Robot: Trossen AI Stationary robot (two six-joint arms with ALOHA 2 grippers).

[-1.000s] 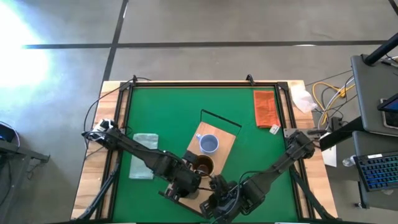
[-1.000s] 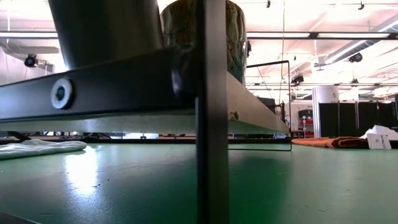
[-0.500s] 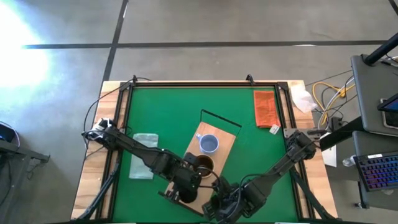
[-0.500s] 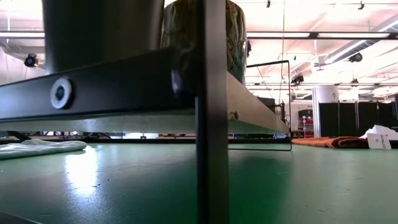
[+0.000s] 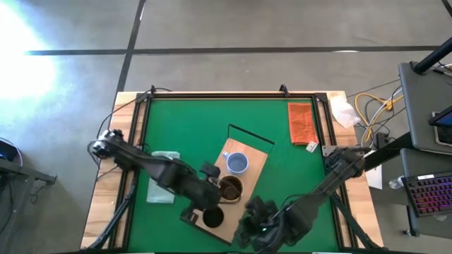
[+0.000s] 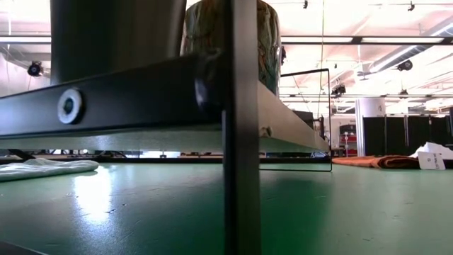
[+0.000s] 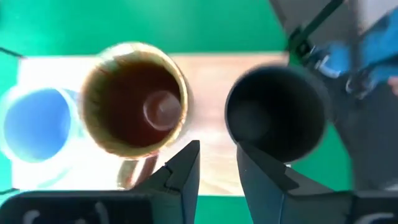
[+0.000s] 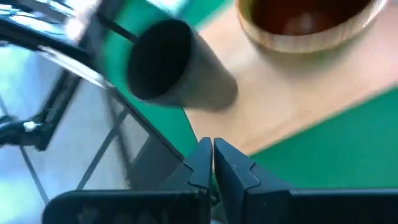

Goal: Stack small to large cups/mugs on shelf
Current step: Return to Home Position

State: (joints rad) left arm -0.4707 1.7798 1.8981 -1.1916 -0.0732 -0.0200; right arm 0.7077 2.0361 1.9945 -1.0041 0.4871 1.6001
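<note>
The light-wood shelf (image 5: pixel 253 161) lies slantwise in the middle of the green table. Three vessels stand upright on it in a row: the pale blue mug (image 5: pixel 236 163), the brown mug (image 5: pixel 231 187) and the dark cylindrical cup (image 5: pixel 212 217) at the near end. My left gripper (image 5: pixel 210 199) hangs above the shelf's left side between the brown mug (image 7: pixel 134 106) and the dark cup (image 7: pixel 277 112), open and empty (image 7: pixel 217 163). My right gripper (image 5: pixel 253 209) is shut and empty (image 8: pixel 212 155) just right of the dark cup (image 8: pixel 168 62), off the shelf's near right edge.
A pale green cloth (image 5: pixel 163 176) lies at the left under my left arm. An orange cloth (image 5: pixel 301 121) lies at the far right. In the low view the shelf's dark frame and leg (image 6: pixel 239 177) stand close in front. Dark rails edge the table.
My left gripper has risen, leaving the dark cup standing uncovered on the shelf's near end. My right gripper has shifted a little.
</note>
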